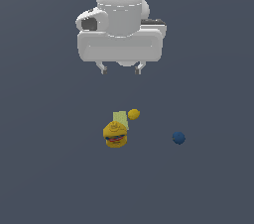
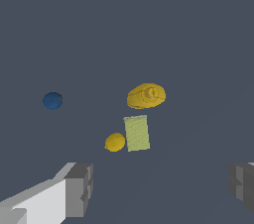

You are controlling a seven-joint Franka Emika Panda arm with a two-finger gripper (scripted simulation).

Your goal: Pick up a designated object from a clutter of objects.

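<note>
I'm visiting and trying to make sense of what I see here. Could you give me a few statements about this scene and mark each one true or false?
1. The gripper holds the blue ball. False: it is open and holds nothing.
2. The blue ball lies apart from the other items. True.
3. The small yellow ball sits beside the pale green block. True.
4. The yellow burger-like lump rests on top of the blue ball. False: it lies by the green block, away from the ball.
</note>
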